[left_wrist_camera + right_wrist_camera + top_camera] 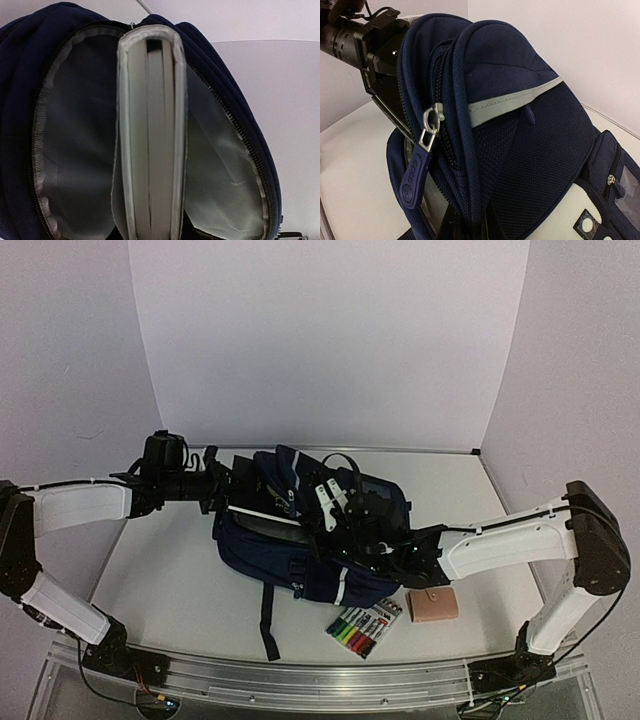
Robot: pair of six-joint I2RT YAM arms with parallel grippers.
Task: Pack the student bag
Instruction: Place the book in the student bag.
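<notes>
Left-wrist-only: probable book (150,140) inside bag (20,100)

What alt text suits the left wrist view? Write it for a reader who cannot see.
A pale book, seen edge-on and upright, fills the centre, standing in the unzipped mouth of the navy student bag. Grey lining and zipper teeth curve around it on both sides; white table shows at right.

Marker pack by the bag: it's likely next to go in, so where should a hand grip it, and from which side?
Probably from straight above, pinching the marker pack across its narrower span at mid-length. It lies flat and skewed on the table, so no edge is raised, and the tan wallet sits close beside it.
</notes>
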